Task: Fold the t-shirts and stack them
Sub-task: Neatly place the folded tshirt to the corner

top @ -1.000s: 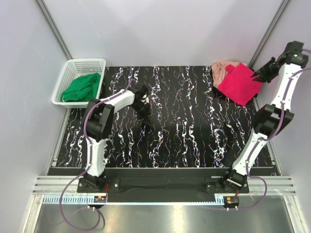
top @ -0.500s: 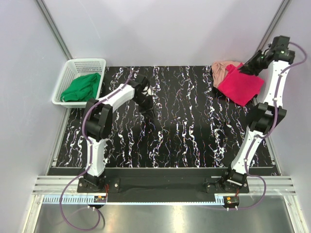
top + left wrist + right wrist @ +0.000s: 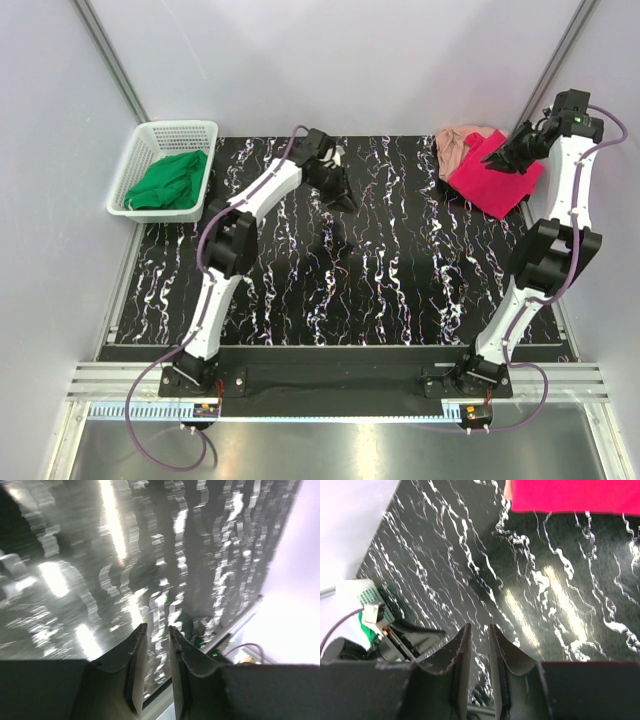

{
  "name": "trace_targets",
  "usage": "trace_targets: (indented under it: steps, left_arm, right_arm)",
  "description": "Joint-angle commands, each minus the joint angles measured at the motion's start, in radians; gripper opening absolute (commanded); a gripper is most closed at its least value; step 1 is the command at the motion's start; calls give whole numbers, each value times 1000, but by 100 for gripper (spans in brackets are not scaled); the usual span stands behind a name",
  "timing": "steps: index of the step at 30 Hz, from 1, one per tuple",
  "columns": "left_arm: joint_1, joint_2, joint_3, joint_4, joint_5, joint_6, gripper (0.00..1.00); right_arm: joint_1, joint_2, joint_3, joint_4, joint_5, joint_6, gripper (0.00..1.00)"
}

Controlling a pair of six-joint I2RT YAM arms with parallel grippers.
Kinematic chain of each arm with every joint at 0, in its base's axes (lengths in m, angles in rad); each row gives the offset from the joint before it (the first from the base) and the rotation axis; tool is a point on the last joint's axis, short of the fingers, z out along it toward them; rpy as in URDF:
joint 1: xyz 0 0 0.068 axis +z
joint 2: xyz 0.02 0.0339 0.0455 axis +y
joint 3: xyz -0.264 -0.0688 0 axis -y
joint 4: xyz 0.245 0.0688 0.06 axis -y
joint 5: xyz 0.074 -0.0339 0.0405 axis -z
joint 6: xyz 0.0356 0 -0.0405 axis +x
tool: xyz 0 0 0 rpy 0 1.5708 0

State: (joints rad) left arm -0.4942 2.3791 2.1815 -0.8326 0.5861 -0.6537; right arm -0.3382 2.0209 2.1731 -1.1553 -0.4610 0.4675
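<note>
The crimson-pink t-shirt lies folded at the table's back right, partly on top of the pale salmon-pink t-shirt. Its edge also shows at the top of the right wrist view. My right gripper hovers over the crimson shirt's far edge; its jaws stand almost together with nothing between them. My left gripper hangs above the back middle of the table; its jaws also stand almost together and empty. I cannot make out the black t-shirt against the black table.
A white basket holding green cloth stands at the back left corner. The table is black with white veins. Grey walls close in at the back and on both sides.
My left arm has swung from the left centre toward the back middle of the table. My right gripper has moved inward from the right edge, over the crimson shirt.
</note>
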Motion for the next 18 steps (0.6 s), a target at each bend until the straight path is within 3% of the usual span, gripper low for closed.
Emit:
trace_targets:
  steps: [1, 8, 12, 15, 18]
  left_arm:
    - [-52, 12, 132, 55, 63, -103, 30]
    - [-101, 89, 166, 225, 173, -214, 34]
    - [-101, 228, 220, 573, 306, -532, 35]
    - [-103, 324, 368, 651, 311, -619, 35]
    - [-99, 270, 253, 737, 322, -617, 35]
  right_arm:
    - [7, -27, -50, 142, 15, 26, 27]
    - [8, -33, -69, 295, -128, 149, 27]
    - [10, -131, -169, 310, -200, 181, 28]
    - [-5, -166, -236, 276, -115, 97, 29]
    - [-15, -111, -266, 281, -56, 80, 30]
